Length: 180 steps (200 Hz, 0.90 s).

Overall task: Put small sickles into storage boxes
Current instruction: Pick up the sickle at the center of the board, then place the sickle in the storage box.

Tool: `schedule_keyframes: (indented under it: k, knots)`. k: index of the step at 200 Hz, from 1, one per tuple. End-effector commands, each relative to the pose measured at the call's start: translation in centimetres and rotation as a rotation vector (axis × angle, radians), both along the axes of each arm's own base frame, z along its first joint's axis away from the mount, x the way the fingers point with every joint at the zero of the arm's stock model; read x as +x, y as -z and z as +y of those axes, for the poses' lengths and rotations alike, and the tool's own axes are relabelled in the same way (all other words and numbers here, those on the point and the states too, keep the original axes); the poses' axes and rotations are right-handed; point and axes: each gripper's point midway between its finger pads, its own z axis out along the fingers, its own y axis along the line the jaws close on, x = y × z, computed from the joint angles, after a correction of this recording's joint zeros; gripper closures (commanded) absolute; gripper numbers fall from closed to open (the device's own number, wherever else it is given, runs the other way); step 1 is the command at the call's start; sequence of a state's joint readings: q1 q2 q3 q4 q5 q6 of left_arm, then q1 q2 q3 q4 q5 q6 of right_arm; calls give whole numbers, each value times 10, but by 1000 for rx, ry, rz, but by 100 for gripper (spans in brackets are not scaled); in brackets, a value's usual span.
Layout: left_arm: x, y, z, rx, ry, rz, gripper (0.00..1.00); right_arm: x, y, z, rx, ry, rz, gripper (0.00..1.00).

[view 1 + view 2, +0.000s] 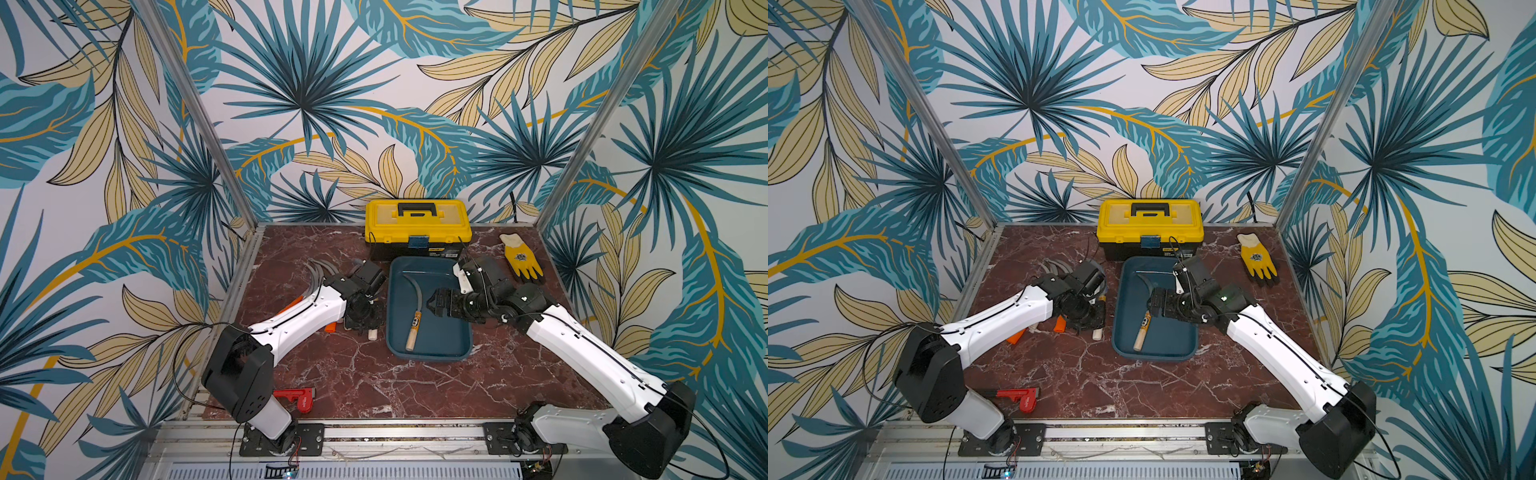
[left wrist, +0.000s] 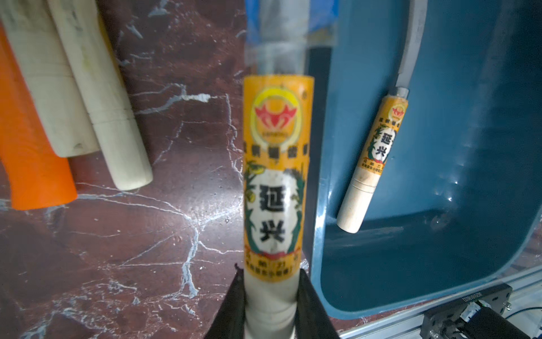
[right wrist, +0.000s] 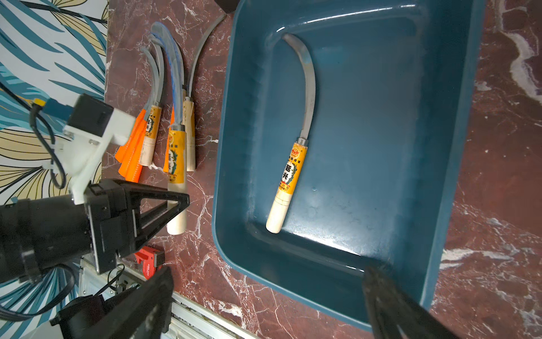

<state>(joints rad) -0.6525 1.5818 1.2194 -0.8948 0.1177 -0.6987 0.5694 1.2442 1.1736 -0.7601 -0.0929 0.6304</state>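
The big red-brown table (image 1: 374, 386) with white veins fills the lower middle of both top views. At its back edge, in the middle, stands the yellow toolbox (image 1: 417, 226) with a black handle. Just in front of it, a bit right of the middle, lies the blue tray (image 1: 446, 336). The right gripper (image 3: 267, 276) hangs over the right part of the tray. Its jaws are spread wide with nothing between them. The left gripper (image 2: 269, 281) is just left of the tray. Its jaws are squeezed tight on the pale end of the held sickle (image 2: 275, 176), which has a yellow label. I cannot tell if that sickle touches the table. A yellow glove (image 1: 521, 259) lies to the right of the toolbox, near the back. The tray sickle (image 3: 293, 173) lies flat inside the tray, with its handle toward the front and its curved grey blade toward the back. The other sickles (image 3: 151, 129) lie side by side on the table, left of the tray, and some have orange handles. A small red tool (image 1: 297, 398) lies at the lower left of the table
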Motion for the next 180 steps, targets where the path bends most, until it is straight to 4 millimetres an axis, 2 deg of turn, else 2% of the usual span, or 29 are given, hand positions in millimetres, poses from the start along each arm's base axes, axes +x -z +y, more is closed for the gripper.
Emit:
schedule_keyframes:
  k: [1,73,131,180]
  knots:
    - [-2,-11,-13,-28,26,-24,100,-6,3,-7,-21,21,8,1]
    - [-12,-11,-47,-31,131,-23,100,-10,-16,-22,-82,18,-33,1]
    - [-6,-8,-61,-16,186,-14,100,-9,-27,-27,-101,25,-58,1]
    - [1,3,-71,1,225,6,100,-8,-25,-31,-123,35,-61,1]
